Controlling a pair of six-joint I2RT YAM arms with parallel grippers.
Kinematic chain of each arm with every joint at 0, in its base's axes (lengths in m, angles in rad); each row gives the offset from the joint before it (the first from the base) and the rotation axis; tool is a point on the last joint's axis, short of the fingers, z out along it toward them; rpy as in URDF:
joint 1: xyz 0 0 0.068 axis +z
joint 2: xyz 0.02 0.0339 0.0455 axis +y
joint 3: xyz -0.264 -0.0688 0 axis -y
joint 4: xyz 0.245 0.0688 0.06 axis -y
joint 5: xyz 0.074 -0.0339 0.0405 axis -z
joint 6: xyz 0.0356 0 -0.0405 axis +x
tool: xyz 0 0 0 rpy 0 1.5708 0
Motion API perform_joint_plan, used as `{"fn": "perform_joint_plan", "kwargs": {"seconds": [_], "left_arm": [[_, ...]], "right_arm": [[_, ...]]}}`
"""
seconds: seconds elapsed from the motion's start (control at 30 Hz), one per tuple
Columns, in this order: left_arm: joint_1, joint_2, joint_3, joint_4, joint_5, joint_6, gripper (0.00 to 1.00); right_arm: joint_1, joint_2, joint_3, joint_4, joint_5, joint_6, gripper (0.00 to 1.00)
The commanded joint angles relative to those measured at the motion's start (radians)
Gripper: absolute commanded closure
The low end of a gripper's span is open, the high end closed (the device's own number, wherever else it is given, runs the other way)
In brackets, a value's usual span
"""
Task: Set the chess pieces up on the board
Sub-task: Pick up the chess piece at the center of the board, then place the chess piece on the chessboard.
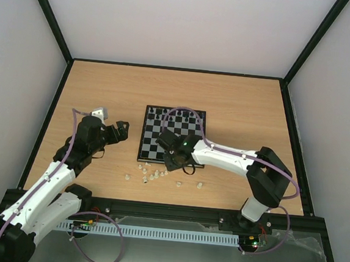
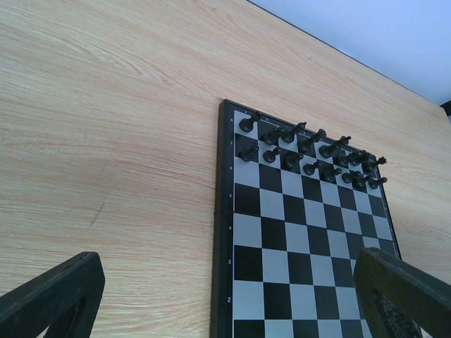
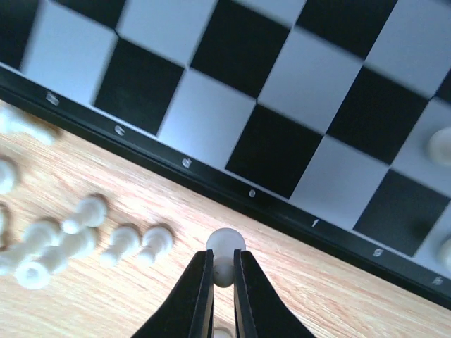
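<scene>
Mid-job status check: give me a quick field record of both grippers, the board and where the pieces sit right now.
left gripper: open, empty, left of the board
right gripper: shut on one white piece, over the table just off the board's near edge
loose white pieces: scattered on the table before the near edge, several lying down
placed white pieces: at least two on squares by the near edge
black pieces: standing in the two far rows

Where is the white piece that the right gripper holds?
Right wrist view: the piece is pinched in the right gripper over the wood just outside the board's lettered edge, with loose white pieces at image left.
</scene>
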Motion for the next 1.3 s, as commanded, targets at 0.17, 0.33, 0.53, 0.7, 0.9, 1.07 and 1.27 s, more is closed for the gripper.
{"fn": "perform_joint_plan", "kwargs": {"seconds": [0.17,0.33,0.53,0.7,0.9,1.07,1.27], "left_arm": [[-0.002,-0.008,-0.014,-0.003,-0.004,-0.003,0.01],[-0.003,-0.001,-0.015,0.004,-0.001,-0.002,0.01],[-0.002,0.002,-0.017,0.007,-0.004,-0.002,0.01],[-0.002,0.005,-0.017,0.009,-0.006,-0.003,0.0],[-0.002,0.011,-0.017,0.012,-0.007,-0.002,0.01],[-0.002,0.016,-0.018,0.016,-0.006,-0.003,0.01],[-0.003,0.019,-0.019,0.02,-0.005,-0.003,0.0]], "right_arm": [[-0.119,-0.033,0.11,-0.116,0.047,-0.073,0.92],[-0.169,0.015,0.132,-0.101,0.028,-0.105,0.93],[-0.199,0.072,0.148,-0.086,0.014,-0.127,0.93],[-0.215,0.109,0.154,-0.075,0.01,-0.137,0.93],[-0.236,0.128,0.154,-0.063,0.005,-0.145,0.93],[-0.246,0.137,0.156,-0.062,0.001,-0.153,0.91],[-0.246,0.115,0.156,-0.066,-0.006,-0.151,0.75]]}}
